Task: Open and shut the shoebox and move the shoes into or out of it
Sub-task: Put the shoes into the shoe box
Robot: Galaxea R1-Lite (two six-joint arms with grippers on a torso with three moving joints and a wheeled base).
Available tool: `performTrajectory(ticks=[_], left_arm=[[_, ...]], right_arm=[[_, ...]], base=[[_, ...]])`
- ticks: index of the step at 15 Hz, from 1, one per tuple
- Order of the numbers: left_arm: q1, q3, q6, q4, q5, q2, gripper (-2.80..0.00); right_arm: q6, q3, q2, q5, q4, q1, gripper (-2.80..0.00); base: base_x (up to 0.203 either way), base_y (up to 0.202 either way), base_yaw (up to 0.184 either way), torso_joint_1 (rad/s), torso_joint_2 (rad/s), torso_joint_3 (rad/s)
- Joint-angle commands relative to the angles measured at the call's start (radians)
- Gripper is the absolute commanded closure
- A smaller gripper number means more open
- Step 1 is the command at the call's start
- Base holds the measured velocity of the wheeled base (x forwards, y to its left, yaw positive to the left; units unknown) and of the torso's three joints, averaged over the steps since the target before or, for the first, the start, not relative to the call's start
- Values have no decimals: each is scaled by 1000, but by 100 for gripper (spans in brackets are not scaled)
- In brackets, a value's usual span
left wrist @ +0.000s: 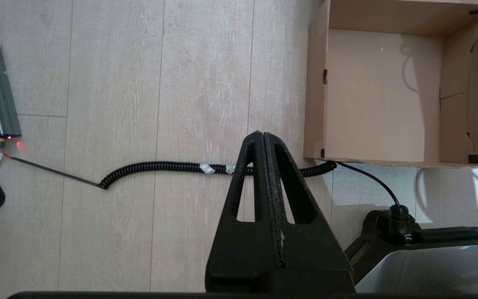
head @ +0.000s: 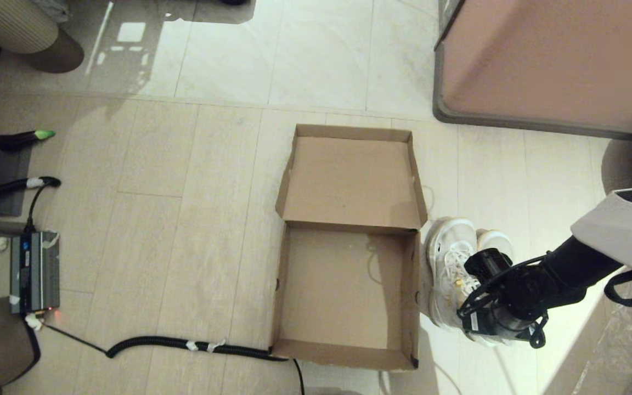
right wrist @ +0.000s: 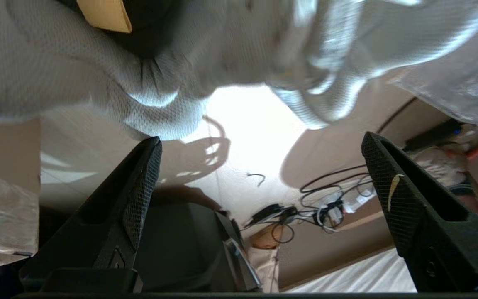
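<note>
The brown cardboard shoebox (head: 338, 285) lies open and empty on the floor, with its lid (head: 351, 181) flipped flat behind it. Both white mesh shoes (head: 450, 258) stand side by side on the floor just to the right of the box. My right gripper (head: 494, 312) hangs low over their near ends. In the right wrist view this gripper (right wrist: 262, 139) is open with only floor between its fingers, and the shoes (right wrist: 98, 83) sit just beyond the fingertips. My left gripper (left wrist: 262, 135) is shut on nothing, parked above the floor left of the shoebox (left wrist: 371, 95).
A large pinkish-brown cabinet (head: 552, 60) stands at the back right. A black coiled cable (head: 184, 344) runs along the floor to the box's near left corner. A grey power unit (head: 33, 271) sits at the left. A ribbed cylinder (head: 14, 27) lies at the far left.
</note>
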Motion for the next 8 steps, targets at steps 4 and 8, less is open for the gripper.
performTrajectory(ticks=[4, 8], left_arm=[[0, 0, 0, 0, 0, 1, 0], [0, 0, 0, 0, 1, 0, 0]], right_arm=[[1, 14, 137, 51, -224, -10, -280], [12, -39, 151, 50, -234, -19, -280]], base=[[0, 0, 0, 0, 0, 0], [0, 0, 0, 0, 0, 0]])
